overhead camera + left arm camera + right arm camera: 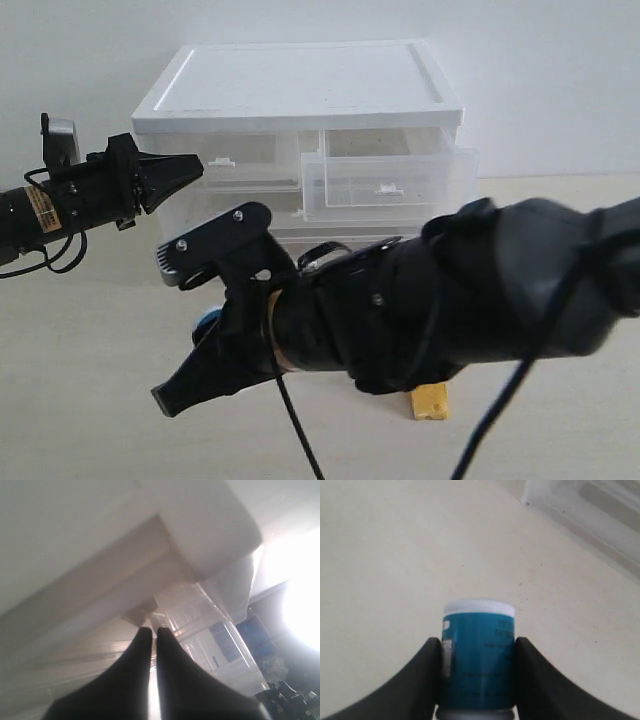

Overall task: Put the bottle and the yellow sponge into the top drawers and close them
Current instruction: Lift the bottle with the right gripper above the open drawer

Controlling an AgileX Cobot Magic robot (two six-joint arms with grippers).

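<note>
The bottle (479, 655), white with a teal label, sits between the fingers of my right gripper (478, 647), which is shut on it well above the table. In the exterior view only a teal bit of the bottle (207, 321) shows beside the right gripper (200, 350). The yellow sponge (430, 401) lies on the table under the right arm, mostly hidden. The top right drawer (390, 185) is pulled out. The top left drawer (250, 160) is pushed in. My left gripper (193, 165) is shut, its tips (152, 631) just short of that drawer's tab handle (143, 614).
The white-topped drawer unit (300, 85) stands at the back against a pale wall, with the full-width drawers (290, 235) below partly hidden by my right arm (440, 300). A black cable (295, 425) hangs down in front.
</note>
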